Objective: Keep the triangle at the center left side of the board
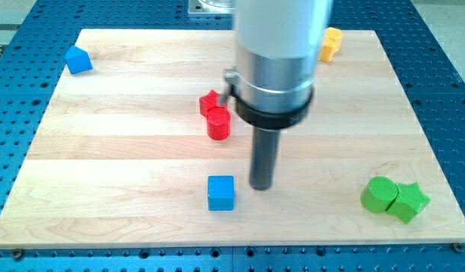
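A blue wedge-like block [79, 59], the closest to a triangle here, lies at the board's top left corner. My tip [261, 187] stands on the board below centre, far to the right of and below that block. A blue cube [221, 193] sits just left of the tip with a small gap between them. The wide grey arm body above the rod hides part of the board's upper middle.
A red round block [218, 123] touches a red star-like block [209, 100] above the tip, left of the rod. A yellow block [331, 43] lies at the top right. A green round block [378, 194] and a green star [410, 202] touch at the bottom right.
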{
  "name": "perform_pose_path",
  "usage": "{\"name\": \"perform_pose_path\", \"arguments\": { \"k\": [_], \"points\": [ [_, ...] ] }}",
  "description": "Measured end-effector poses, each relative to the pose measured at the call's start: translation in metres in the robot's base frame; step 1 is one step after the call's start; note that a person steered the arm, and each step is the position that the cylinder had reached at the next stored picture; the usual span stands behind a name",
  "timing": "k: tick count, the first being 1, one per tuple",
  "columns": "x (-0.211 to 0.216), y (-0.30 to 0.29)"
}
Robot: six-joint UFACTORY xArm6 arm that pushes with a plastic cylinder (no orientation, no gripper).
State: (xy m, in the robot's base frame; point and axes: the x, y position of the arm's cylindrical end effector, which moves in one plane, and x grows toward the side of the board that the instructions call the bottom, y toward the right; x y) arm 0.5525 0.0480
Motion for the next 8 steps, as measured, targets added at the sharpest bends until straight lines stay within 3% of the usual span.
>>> {"name": "perform_pose_path", "arguments": {
  "k": [1,2,3,4,5,7,8],
  "points": [
    [0.02,-0.036],
    [-0.035,-0.039],
    [-0.112,-0.148],
    [-0.163,-0.294],
    [-0.191,-0.353],
    [-0.291,-0.333],
    [-0.259,-0.267]
  ]
}}
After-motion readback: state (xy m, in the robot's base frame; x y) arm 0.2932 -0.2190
